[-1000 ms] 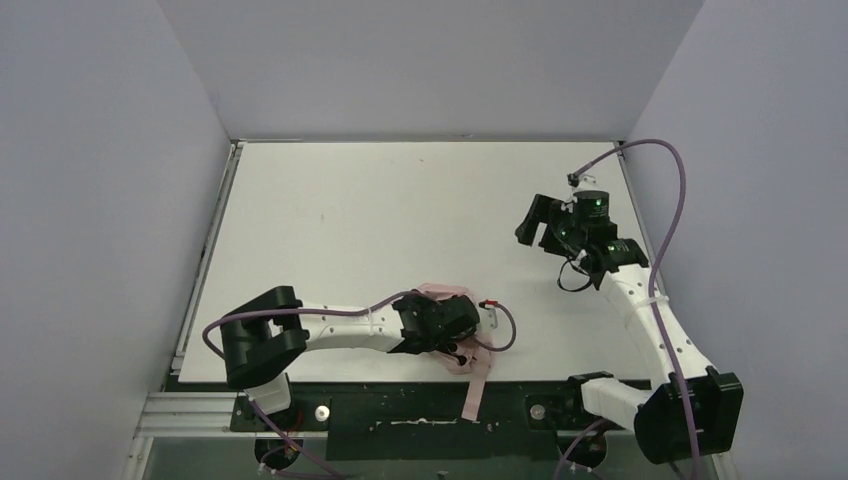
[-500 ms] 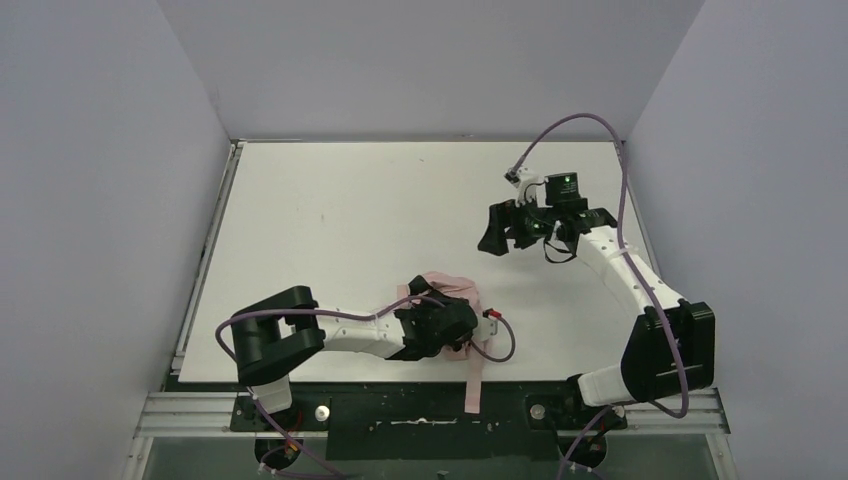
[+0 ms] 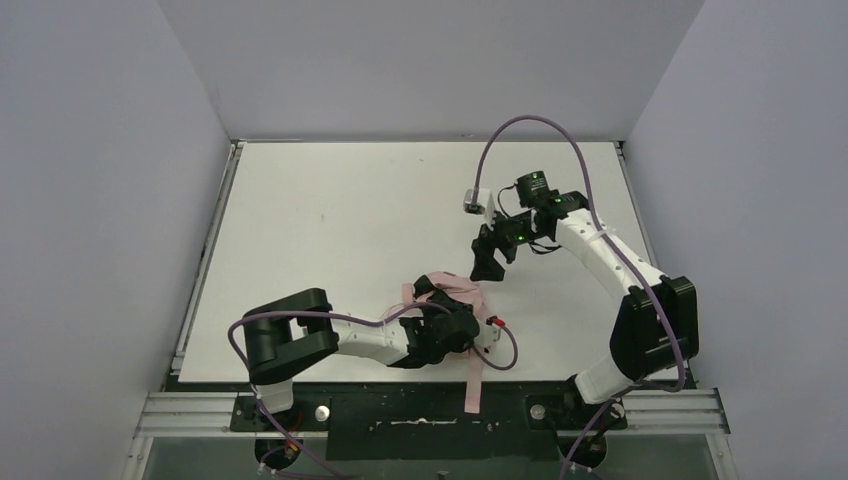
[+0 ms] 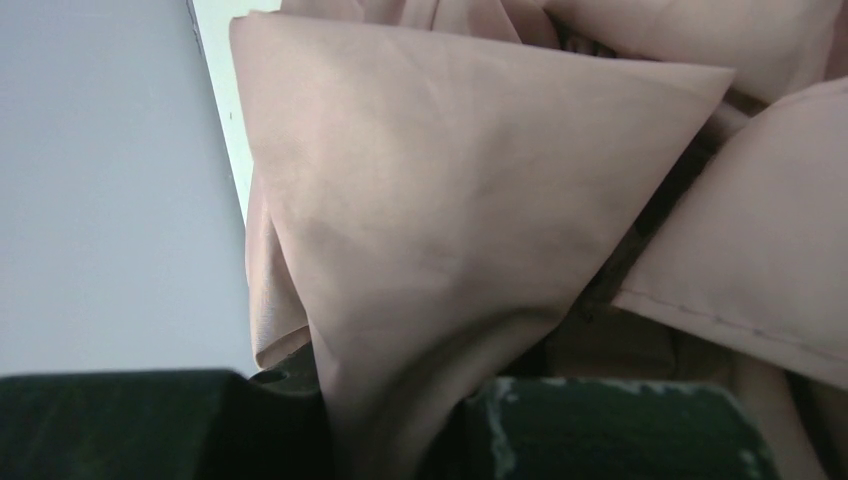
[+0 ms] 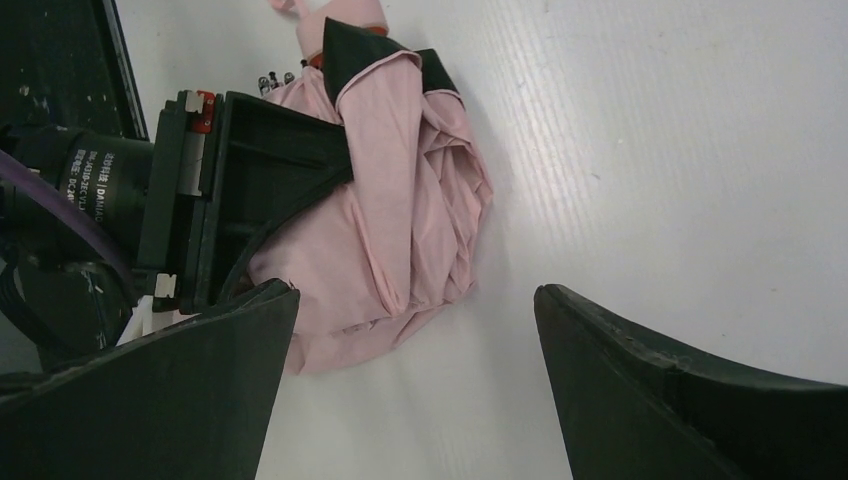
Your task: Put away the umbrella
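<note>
Left gripper (image 3: 458, 322) is clamped on the umbrella (image 3: 450, 290) at the near edge of the table (image 3: 330, 220). I'd guess it's pinning it down so the wide-open right gripper (image 3: 487, 262), hovering just beyond, can help fold. The umbrella's a crumpled pale pink bundle with its strap (image 3: 474, 390) dangling off the edge.

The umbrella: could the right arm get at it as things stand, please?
Probably yes. The right tool is open and aimed at the umbrella, with only table between them; the left tool grips its other side.
</note>
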{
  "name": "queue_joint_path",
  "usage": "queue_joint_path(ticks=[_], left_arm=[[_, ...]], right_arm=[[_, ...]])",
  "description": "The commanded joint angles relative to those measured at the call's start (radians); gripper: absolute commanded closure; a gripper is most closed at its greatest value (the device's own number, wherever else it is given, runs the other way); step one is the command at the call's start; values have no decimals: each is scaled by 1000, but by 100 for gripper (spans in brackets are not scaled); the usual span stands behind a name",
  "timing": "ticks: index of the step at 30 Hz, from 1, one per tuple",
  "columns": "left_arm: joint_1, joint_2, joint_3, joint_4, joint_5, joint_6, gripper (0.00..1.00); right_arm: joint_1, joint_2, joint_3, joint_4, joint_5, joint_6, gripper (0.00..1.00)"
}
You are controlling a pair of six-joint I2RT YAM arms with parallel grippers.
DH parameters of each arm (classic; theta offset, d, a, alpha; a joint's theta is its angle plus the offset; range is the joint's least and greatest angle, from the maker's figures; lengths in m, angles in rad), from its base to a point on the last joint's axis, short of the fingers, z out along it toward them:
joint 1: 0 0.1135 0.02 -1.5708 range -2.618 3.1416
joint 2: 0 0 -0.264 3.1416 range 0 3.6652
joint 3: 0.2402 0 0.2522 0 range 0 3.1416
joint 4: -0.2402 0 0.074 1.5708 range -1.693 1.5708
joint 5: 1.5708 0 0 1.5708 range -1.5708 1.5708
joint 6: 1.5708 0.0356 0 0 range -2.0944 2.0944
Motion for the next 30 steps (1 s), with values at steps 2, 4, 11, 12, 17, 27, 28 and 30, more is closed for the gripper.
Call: queue_joint_path(ticks=[2, 4, 11, 12, 17, 27, 28, 30], left_arm=[[-6, 6, -11, 61, -9, 29, 100], [-7, 10, -10, 61, -9, 30, 100], [-7, 26, -10, 70, -11, 31, 100], [-8, 27, -9, 70, -12, 31, 100], [-9, 25, -15, 73, -13, 30, 100], [-10, -4, -15, 61, -28, 4, 90], [-10, -15, -15, 56, -30, -2, 87], [-10, -48, -16, 46, -37, -21, 80]], right_arm=[[45, 33, 16, -56, -3, -141, 7], [68, 34, 9, -62, 6, -154, 7], [102, 71, -27, -81, 50, -177, 7], [104, 80, -32, -81, 58, -180, 7], [126, 152, -34, -108, 94, -202, 7], [151, 291, 7, -138, 142, -229, 26], [152, 299, 13, -139, 139, -227, 31], [152, 317, 20, -139, 137, -220, 40]])
